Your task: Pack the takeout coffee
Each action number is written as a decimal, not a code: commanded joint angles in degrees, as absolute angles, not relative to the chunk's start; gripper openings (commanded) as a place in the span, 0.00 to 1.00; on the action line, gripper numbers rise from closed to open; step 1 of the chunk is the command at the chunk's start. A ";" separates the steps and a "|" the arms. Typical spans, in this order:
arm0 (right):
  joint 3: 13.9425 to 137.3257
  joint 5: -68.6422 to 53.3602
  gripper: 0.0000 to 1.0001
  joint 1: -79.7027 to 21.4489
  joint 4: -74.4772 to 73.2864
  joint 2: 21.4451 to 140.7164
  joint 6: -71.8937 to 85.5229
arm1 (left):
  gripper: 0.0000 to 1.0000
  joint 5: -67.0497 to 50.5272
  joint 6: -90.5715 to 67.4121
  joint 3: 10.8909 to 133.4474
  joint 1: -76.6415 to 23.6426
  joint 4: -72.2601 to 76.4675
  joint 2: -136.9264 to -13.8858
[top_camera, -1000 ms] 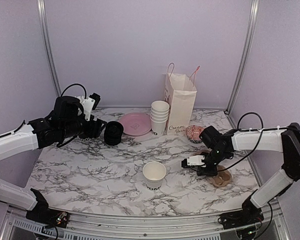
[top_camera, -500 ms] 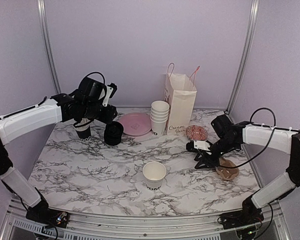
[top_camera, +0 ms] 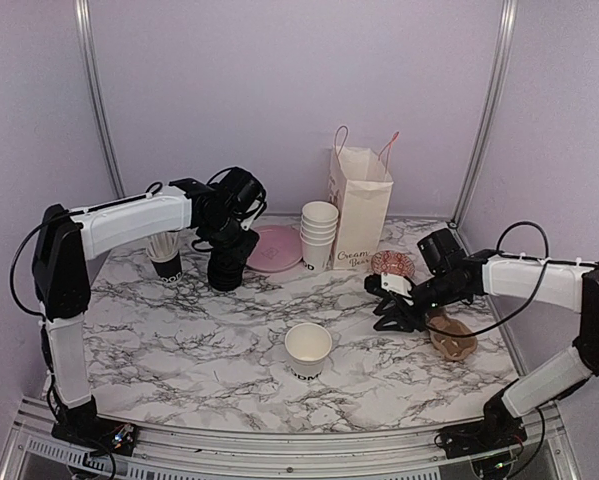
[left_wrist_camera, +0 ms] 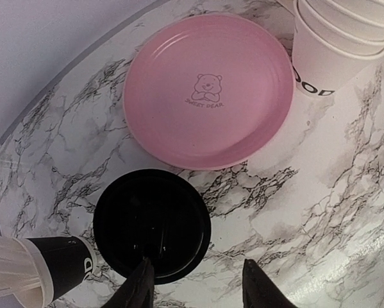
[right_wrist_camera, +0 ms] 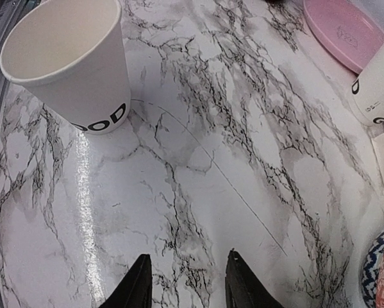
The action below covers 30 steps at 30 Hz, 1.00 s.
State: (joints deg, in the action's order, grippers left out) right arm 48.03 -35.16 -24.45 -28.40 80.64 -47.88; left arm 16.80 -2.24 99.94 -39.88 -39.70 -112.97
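Observation:
No lidded takeout coffee is in view. One lidless white cup (top_camera: 308,350) (right_wrist_camera: 70,64) with dark lettering near its base stands upright mid-table. A black round stack of lids (top_camera: 226,268) (left_wrist_camera: 152,224) sits at the back left. My left gripper (top_camera: 231,232) (left_wrist_camera: 195,289) hovers open just above it. One finger crosses the stack's near rim and the other is over bare marble. My right gripper (top_camera: 384,308) (right_wrist_camera: 188,282) is open and empty, low over the marble to the right of the lone cup.
A black cup of white straws (top_camera: 165,255) (left_wrist_camera: 50,266) stands left of the lids. Behind are a pink plate (top_camera: 272,247) (left_wrist_camera: 208,90), stacked white cups (top_camera: 319,232) (left_wrist_camera: 333,45) and an open paper bag (top_camera: 359,205). A patterned dish (top_camera: 391,263) and a brown carrier (top_camera: 449,335) lie by the right arm.
My left arm swung right, past the straw cup, to above the black lids, its jaws narrowing. My right gripper opened, left the brown carrier and shifted left and toward the back.

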 commanded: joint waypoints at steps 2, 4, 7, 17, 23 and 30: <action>48.00 -32.99 0.37 -27.32 -25.58 79.90 -45.89 | 0.55 17.90 -0.84 103.06 -42.02 -44.37 -117.06; 47.99 -32.85 0.37 -27.82 -25.73 80.12 -45.88 | 0.57 20.29 -1.55 103.85 -42.27 -44.88 -118.36; 48.12 -32.10 0.37 -28.44 -25.99 80.87 -46.04 | 0.55 22.25 -2.56 105.00 -42.20 -45.41 -120.12; 47.91 -30.88 0.36 -28.85 -26.15 81.30 -46.47 | 0.43 24.83 -3.60 108.34 -42.28 -46.30 -124.63; 47.90 -30.52 0.34 -28.91 -26.52 81.81 -46.78 | 0.38 26.27 -3.25 110.08 -42.27 -46.66 -126.71; 47.82 -30.08 0.33 -28.92 -26.73 81.92 -47.19 | 0.30 28.20 -3.43 111.24 -42.28 -46.92 -127.99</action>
